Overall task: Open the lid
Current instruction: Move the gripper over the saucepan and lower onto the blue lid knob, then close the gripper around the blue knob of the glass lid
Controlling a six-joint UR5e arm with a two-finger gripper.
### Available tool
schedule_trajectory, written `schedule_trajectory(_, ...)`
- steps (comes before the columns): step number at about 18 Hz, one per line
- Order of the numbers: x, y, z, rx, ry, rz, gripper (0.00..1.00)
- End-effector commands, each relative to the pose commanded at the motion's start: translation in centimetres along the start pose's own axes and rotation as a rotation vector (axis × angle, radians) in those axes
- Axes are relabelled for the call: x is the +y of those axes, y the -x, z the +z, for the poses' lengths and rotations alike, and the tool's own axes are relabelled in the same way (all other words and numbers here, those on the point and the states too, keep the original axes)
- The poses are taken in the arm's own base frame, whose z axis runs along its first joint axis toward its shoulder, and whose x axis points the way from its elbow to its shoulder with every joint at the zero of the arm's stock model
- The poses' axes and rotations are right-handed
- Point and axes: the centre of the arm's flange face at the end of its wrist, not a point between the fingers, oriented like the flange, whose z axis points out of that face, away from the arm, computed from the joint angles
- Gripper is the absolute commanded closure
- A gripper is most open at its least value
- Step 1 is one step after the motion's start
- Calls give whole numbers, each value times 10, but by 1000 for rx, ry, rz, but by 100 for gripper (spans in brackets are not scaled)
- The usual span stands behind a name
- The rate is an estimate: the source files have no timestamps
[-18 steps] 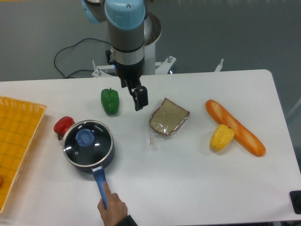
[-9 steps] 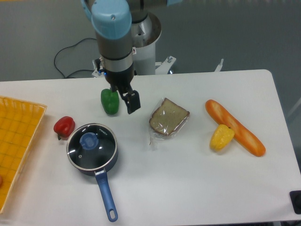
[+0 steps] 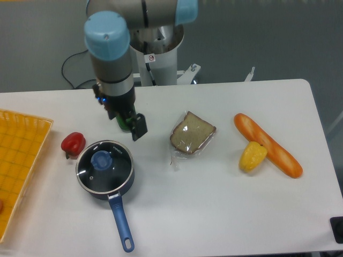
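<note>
lid: the lid (image 3: pixel 104 166) sits flat on the saucepan (image 3: pixel 105 184), glass disc with metal rim, towards the left front of the table (image 3: pixel 214 214).
knob: the blue knob (image 3: pixel 100 159) stands at the middle of the lid, pointing straight up.
gripper: the gripper (image 3: pixel 138 128) hangs just behind and to the right of the pan's rim, above the table, touching nothing.
fingers: seen as two separate dark fingers, wide apart.
key relation: from the fingertips the knob lies forward and to the left, near but not under them; in my judgement the tool has to shift that way and then come down.
long axis: the lid is round, so none; the pan's handle (image 3: pixel 120 224) runs towards the front edge, away from the gripper.
neighbours: red pepper (image 3: pixel 73 143) just left of the pan, green pepper (image 3: pixel 122 122) mostly hidden behind the arm, wrapped bread (image 3: pixel 191 133) to the right.
writing: a small round sticker on the robot base (image 3: pixel 151 58), too small to read; small printed lettering on the lid near its rim.
</note>
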Motion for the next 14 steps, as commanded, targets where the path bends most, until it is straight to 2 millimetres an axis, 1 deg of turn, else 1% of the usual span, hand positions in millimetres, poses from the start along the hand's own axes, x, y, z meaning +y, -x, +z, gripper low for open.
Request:
schedule_trajectory(3, -19, -1, 7, 1, -10, 41, 0)
schedule_trajectory(5, -28, -4, 14, 8, -4, 113, 0)
schedule_trajectory(6, -30, -9, 17, 14, -1, 164, 0)
schedule_trajectory(8, -31, -15, 26, 28, 11, 258, 0)
schedule_trajectory(10, -30, -17, 27, 33, 16, 330, 0)
schedule_trajectory(12, -31, -19, 26, 32, 13, 340, 0)
schedule_trajectory(14, -34, -25, 28, 33, 21, 347, 0)
